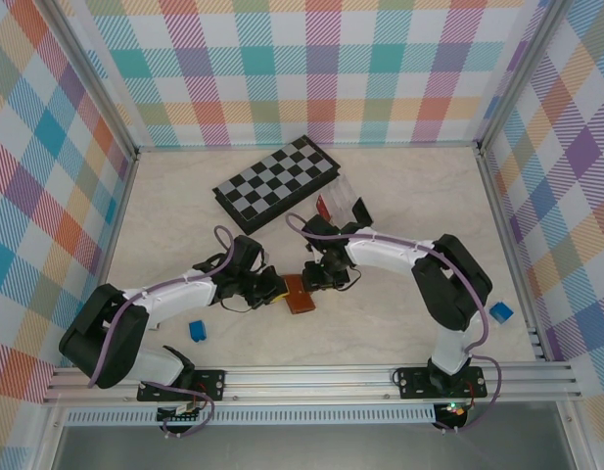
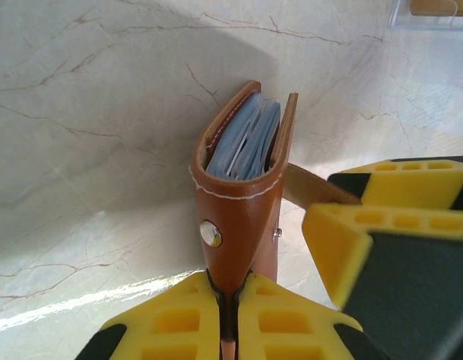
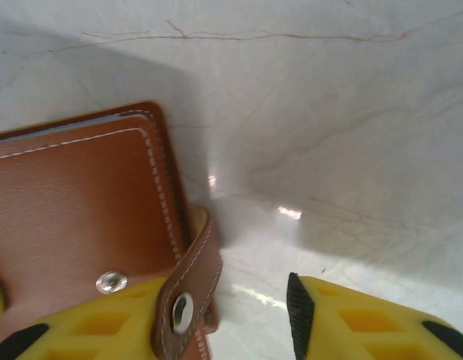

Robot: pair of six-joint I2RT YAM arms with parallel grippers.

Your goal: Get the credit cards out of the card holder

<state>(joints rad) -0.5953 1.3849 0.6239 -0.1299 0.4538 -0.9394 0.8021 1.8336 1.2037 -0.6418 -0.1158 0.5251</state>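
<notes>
Left end effector (image 2: pixel 229 304) tight on card holder (image 2: pixel 242 202), arm low, outstretched.

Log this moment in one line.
left gripper shut on card holder | right gripper open beside snap tab | tab unsnapped | cards inside

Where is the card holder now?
In the top view, the card holder sits at mid-table, pinched in the left gripper, with the right gripper beside it and the chessboard behind.
</notes>
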